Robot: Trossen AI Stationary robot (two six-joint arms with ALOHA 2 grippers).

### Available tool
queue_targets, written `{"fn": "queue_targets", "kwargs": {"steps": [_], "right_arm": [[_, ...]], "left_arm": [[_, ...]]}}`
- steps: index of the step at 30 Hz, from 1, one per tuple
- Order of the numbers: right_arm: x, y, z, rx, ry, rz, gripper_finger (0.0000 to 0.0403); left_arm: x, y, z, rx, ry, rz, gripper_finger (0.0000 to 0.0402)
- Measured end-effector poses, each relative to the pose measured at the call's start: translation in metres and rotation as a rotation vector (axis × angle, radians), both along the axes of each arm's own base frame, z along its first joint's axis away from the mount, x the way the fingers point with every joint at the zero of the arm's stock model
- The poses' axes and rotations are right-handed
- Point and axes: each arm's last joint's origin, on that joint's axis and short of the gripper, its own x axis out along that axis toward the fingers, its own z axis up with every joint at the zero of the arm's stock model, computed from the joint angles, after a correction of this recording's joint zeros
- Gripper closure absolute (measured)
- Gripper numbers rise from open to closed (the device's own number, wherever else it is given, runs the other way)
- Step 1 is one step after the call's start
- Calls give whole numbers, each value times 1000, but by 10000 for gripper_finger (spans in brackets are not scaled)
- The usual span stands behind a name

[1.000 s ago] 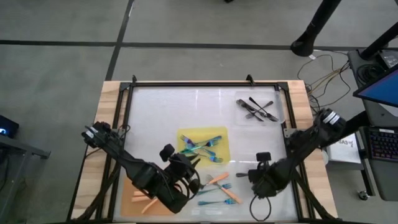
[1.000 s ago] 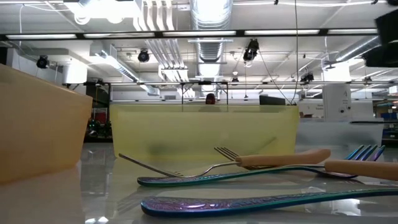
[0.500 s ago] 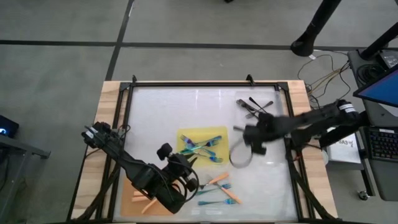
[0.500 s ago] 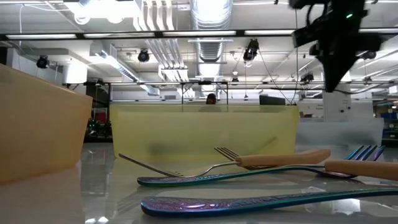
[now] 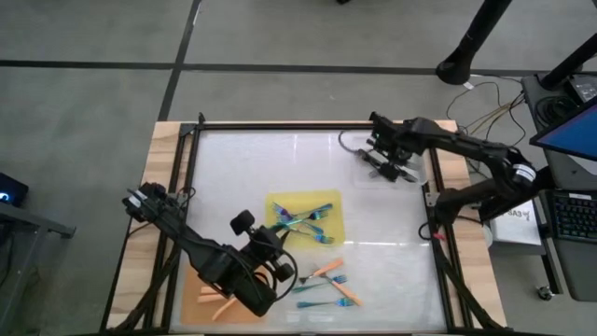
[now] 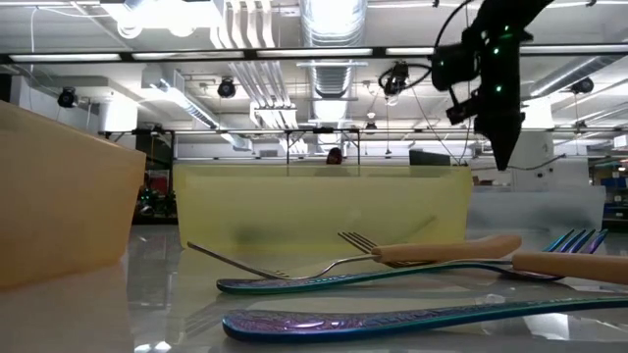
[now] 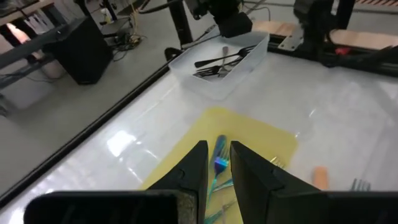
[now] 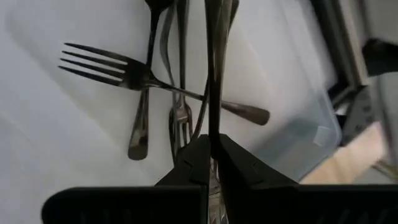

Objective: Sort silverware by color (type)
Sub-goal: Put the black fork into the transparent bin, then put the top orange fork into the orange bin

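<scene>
One dark fork (image 8: 214, 74) hangs pinched in our right gripper (image 8: 211, 163), held roughly level between fingers that are all but touching, directly over the clear bin (image 5: 417, 164) at the far right of the table (image 5: 242, 168). Several dark forks (image 8: 140, 78) already lie crossed in that bin, so the grey pile is well begun and this looks like a drop in progress.

To do it well, we would lower the fork until it is just above the ones beneath, then part the fingers and let it settle inside the walls. Released from high up, it could bounce off the heap or tip over the rim. We would also lift straight up afterwards, so that the fingers do not catch a crossed handle and drag it out.

Blue-teal forks (image 5: 300, 220) rest in a loose bundle in the yellow bin (image 5: 334, 201) in the middle of the table. Our left gripper (image 7: 216, 163) hovers well above that bin with its fingers close together, only a narrow slit showing between them; one blue fork (image 7: 220, 158) shows in the slit, but we cannot tell whether it is gripped or simply lies below.

Nearer the front edge, a few orange forks (image 5: 326, 270) and teal forks (image 5: 317, 287) are still mixed on the bare table, beside the orange bin (image 5: 201, 301) where some orange pieces already lie. Those remain to be sorted.
</scene>
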Motion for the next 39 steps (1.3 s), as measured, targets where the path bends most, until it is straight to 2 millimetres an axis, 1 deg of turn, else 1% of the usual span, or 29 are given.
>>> {"fn": "queue_targets", "kwargs": {"steps": [4,9,14,18,20,24,29,34,37,39], "right_arm": [[-3,-18,-11,58,-1,-35,386],[3,-28,-23,66,9,-43,349],[5,-30,-27,76,18,-61,310],[2,-23,-20,121,-33,-91,293],[3,-14,-14,169,-99,-69,291],[7,9,4,235,-245,-18,292],[16,46,20,244,-334,74,301],[28,84,26,272,-371,167,303],[38,107,25,297,-394,210,303],[44,124,24,320,-404,243,303]], "left_arm": [[0,4,1,5,13,8,352],[-3,6,0,-18,67,-3,351],[-6,7,-1,-32,108,3,351],[-19,15,-3,-63,182,75,351],[-21,15,-8,-107,201,94,352],[-32,15,-19,-129,246,95,355],[-58,20,-37,-156,203,174,364],[-92,39,-55,-214,127,220,364],[-106,51,-68,-296,56,160,364],[-107,53,-76,-367,-3,31,364]]}}
